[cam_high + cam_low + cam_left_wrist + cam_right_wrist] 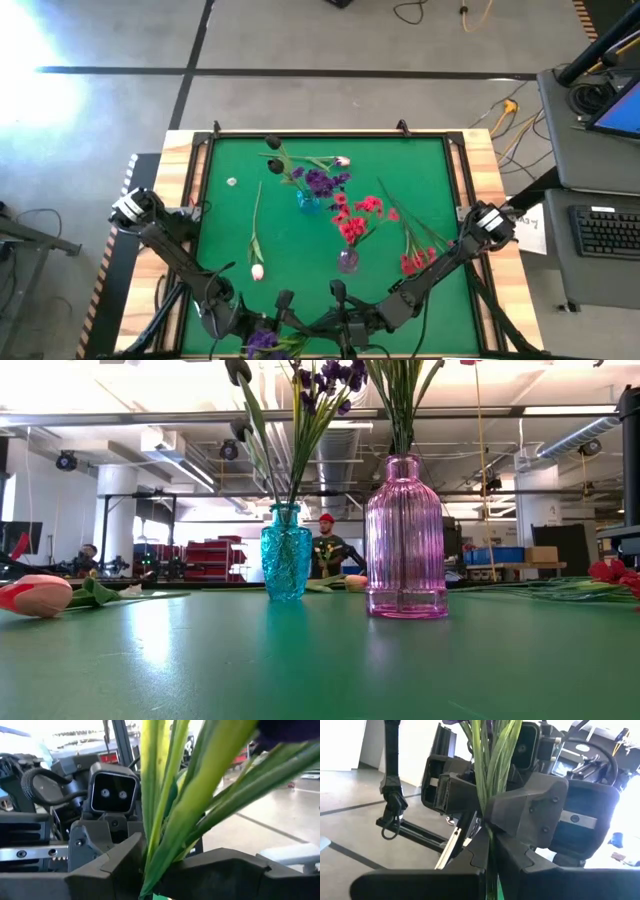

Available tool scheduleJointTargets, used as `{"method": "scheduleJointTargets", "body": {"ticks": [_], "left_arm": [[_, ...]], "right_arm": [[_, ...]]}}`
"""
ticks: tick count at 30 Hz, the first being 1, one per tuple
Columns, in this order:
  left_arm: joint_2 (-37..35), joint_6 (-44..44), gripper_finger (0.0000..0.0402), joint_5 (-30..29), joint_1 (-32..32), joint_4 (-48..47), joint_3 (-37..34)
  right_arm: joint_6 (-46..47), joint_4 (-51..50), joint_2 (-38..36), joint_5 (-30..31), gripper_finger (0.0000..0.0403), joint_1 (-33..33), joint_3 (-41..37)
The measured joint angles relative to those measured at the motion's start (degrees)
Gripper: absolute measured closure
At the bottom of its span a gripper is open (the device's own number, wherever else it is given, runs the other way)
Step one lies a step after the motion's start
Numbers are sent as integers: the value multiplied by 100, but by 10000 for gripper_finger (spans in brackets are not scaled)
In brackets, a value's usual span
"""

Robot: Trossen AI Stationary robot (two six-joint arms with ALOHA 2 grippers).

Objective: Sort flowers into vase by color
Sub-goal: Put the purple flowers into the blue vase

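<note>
Above the table's near edge both grippers meet on one purple flower, whose blossom (262, 340) shows beside them. My left gripper (155, 880) is part open around its bundle of green stems (170, 805). My right gripper (489, 857) is shut on the same stems (492, 760), facing the left one. A teal vase (287, 552) holds purple flowers (320, 182). A pink vase (405, 540) holds red flowers (355, 215). A tulip (257, 270) and red flowers (415, 260) lie on the green mat. My left gripper has the bundle of thin green stems (159, 857) between its two fingers, which lie across them. The flower is lifted clear of the table. My right gripper pinches the same stems (490, 837) between its two fingers, close beside the left gripper's fingers (520, 805). From there the stems run on between the left gripper's fingers.
Another tulip (340, 160) lies near the far edge of the mat (230, 230); dark buds stand in the teal vase. A small white thing (232, 182) sits far left. A wooden frame (480, 150) rims the table; a keyboard (605, 230) stands to the right.
</note>
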Motion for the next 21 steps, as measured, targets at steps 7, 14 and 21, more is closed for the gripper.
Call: {"method": "scheduleJointTargets", "body": {"ticks": [7,14,21], "left_arm": [[-101,-122,190,-864,-23,-329,-4],[-275,-345,167,-978,-26,-652,-11],[-393,-593,113,-2140,16,-1782,-79]], "right_arm": [[18,-60,-6,170,385,1,0],[20,-80,-61,149,385,7,7],[-115,227,-158,-293,385,109,113]]}}
